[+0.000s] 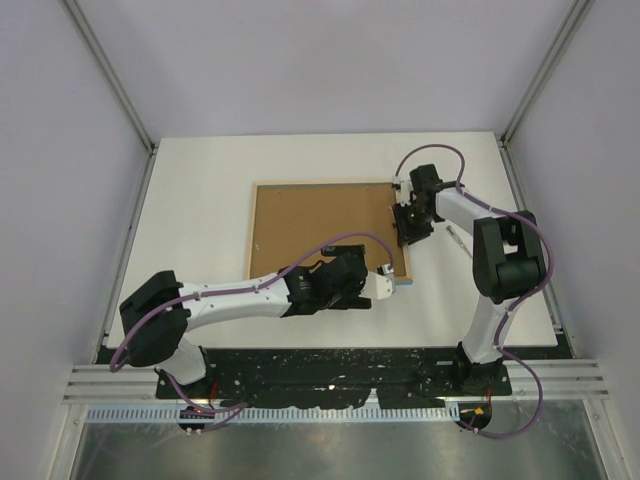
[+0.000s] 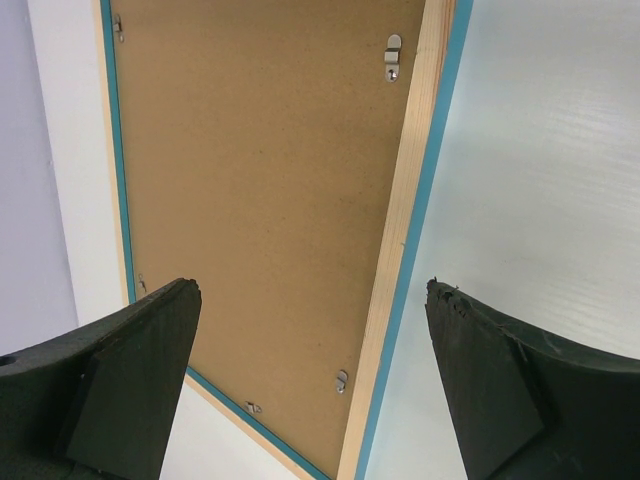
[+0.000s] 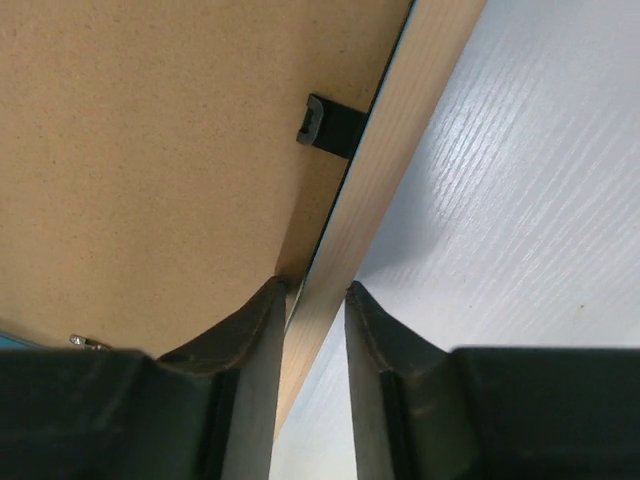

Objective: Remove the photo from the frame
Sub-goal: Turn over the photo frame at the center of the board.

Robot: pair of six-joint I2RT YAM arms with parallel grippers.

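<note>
Two right fingers pinch the side rail of the frame, probably light, stiff, best held there beside its backing board; left fingers gape open above the frame.

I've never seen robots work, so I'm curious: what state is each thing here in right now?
frame: face down on the table
backing board: seated in the frame
black tab: reaching over the backing board
photo: out of sight
left gripper: open, above the frame
right gripper: closed on the frame's edge rail
</note>
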